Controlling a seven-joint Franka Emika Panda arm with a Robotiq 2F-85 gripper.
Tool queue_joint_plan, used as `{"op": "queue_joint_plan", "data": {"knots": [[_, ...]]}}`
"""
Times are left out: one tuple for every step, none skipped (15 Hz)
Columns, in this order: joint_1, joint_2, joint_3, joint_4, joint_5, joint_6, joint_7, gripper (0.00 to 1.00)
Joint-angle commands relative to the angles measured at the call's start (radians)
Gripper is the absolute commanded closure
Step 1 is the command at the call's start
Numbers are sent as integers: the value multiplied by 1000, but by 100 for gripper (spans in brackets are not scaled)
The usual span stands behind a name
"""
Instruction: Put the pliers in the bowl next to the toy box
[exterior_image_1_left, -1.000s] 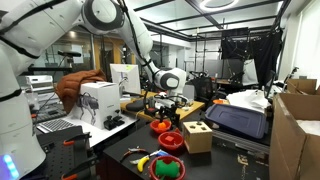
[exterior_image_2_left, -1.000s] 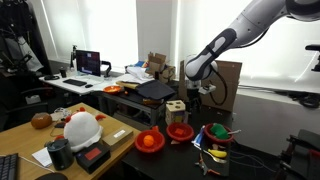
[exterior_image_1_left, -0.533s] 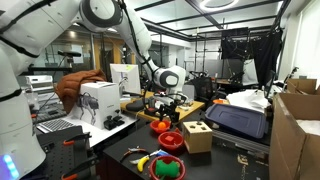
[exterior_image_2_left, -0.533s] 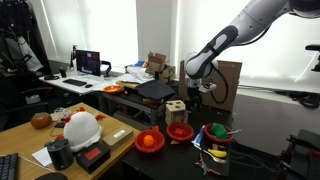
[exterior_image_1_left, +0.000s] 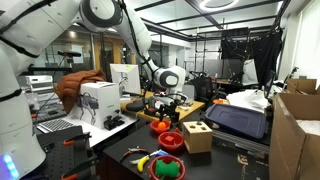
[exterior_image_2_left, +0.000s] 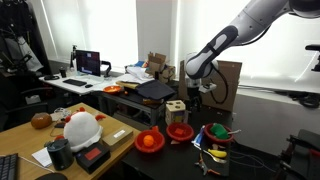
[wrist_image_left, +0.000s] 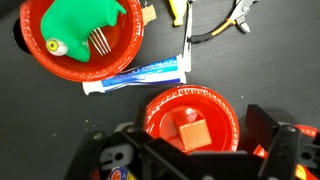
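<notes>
- The pincer hangs open and empty at the bottom edge of the wrist view, one finger on either side of a red bowl that holds an orange block.
- The pliers lie on the dark counter at the upper right of that view, well apart from the pincer and outside every bowl.
- At the upper left, a second bowl holds a green toy and a fork.
- A toothpaste tube lies between the two bowls.
- In an exterior view, the toy box stands right of centre, just beside the red bowl.
</notes>
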Motion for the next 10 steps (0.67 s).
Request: {"op": "queue_joint_plan", "data": {"knots": [[4, 12, -1, 17, -9, -15, 0, 0], [5, 18, 2, 21, -7, -18, -2, 0], [1, 28, 14, 22, 1, -14, -14, 0], [1, 40, 24, 22, 10, -9, -16, 0], [4, 49, 29, 22, 12, -6, -11, 0], [11, 61, 33, 20, 18, -1, 7, 0], [20, 67, 31, 11, 21, 15, 31, 0], [25, 75, 35, -2, 28, 34, 46, 0], [33, 93, 34, 3, 28, 38, 52, 0], [45, 106, 31, -5, 27, 51, 69, 0]]}}
